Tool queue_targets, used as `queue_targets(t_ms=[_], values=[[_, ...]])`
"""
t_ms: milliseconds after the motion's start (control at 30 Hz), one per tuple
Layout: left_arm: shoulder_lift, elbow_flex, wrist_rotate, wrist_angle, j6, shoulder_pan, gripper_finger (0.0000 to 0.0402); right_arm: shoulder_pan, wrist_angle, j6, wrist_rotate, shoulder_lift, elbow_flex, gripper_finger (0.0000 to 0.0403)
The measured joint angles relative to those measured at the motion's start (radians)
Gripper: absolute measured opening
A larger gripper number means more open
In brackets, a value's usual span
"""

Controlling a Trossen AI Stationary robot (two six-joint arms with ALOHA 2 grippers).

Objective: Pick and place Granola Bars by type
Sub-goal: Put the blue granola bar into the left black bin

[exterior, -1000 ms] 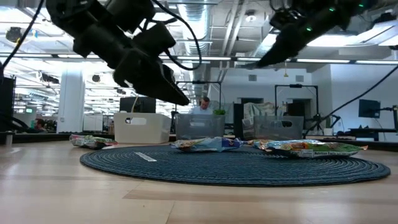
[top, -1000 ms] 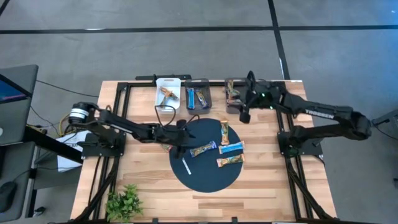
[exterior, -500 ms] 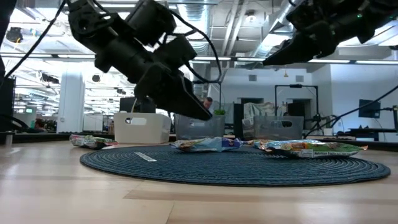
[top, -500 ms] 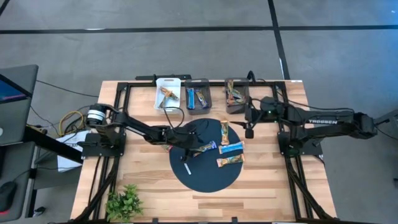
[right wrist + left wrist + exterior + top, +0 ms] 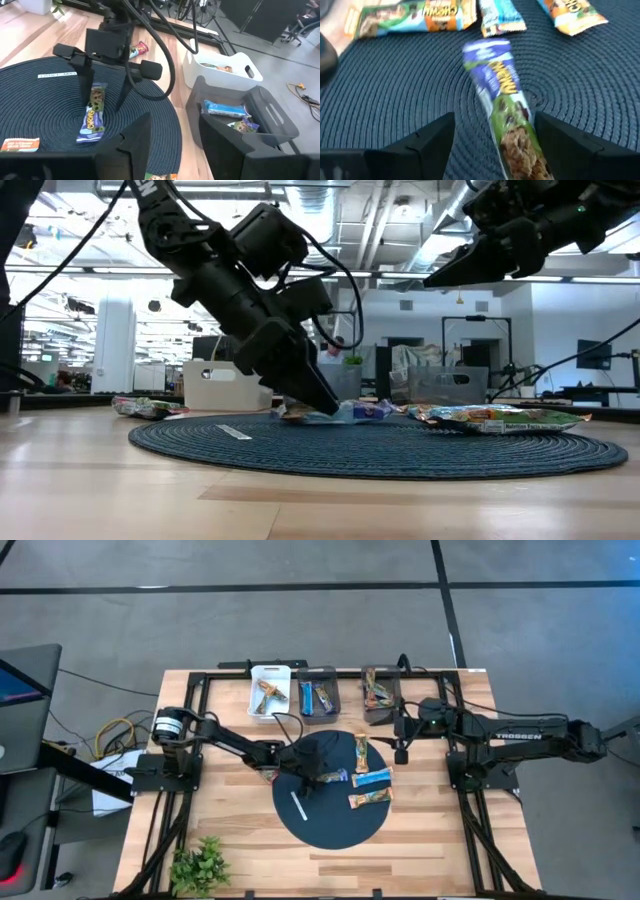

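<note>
Wooden desk (image 5: 230,820) carries round dark mat (image 5: 335,825) and three bins along far edge – white bin (image 5: 254,690), two grey bins (image 5: 330,675). Left gripper (image 5: 318,780) low over mat, fingers (image 5: 427,145) spread wide either side of blue-and-green granola bar (image 5: 502,107), not closed on it. Other granola bars (image 5: 372,778) lie on mat nearby; more in bins. Right gripper (image 5: 400,745) hovers beside mat near grey bins – fingers (image 5: 132,145) apart, holding nothing.
</note>
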State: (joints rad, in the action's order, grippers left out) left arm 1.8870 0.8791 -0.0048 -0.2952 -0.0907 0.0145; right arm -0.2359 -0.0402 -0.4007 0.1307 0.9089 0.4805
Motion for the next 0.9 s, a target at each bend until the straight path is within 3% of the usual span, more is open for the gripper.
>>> queue_targets(t_ms=[233,700,900], values=[[0.0,0.0,0.0,0.028,0.015,-0.005,0.024,0.0,0.002,0.0,0.0,0.0,0.0,0.0158],[-0.002,0.039,0.051,0.098,-0.017,-0.02,0.0046,0.0,0.011,0.0,0.0,0.0,0.0,0.0148],[-0.002,0.095,0.044,0.14,-0.062,-0.021,0.0029,0.0,0.02,0.0,0.0,0.0,0.0,0.0149]])
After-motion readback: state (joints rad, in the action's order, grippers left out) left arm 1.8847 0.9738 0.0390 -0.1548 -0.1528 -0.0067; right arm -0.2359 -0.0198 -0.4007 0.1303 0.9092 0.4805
